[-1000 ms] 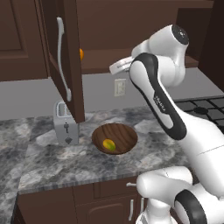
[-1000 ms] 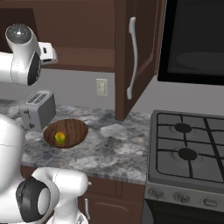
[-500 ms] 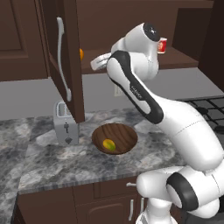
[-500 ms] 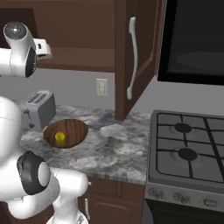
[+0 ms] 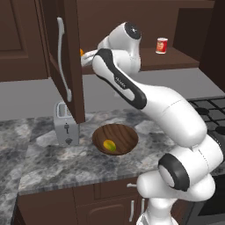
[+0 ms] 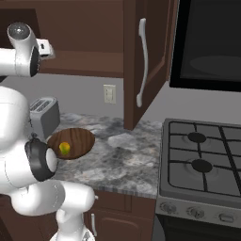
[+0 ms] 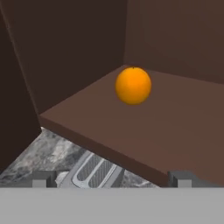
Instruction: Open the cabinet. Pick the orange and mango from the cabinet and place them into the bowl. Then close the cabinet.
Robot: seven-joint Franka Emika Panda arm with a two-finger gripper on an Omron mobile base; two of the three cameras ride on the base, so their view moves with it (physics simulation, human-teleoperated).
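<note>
Now your end effector (image 7: 112, 181) is released and empty; the orange (image 7: 133, 85) sits straight ahead, farther back on the cabinet (image 7: 183, 127) shelf, slightly right of centre.

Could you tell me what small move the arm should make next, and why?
Probably ease the open tool straight forward over the shelf edge towards the orange. The mango already lies in the bowl, the cabinet door stands open, and the orange sits on the shelf, ahead of the fingertips and not yet between them, so closing now would likely grasp nothing.
</note>
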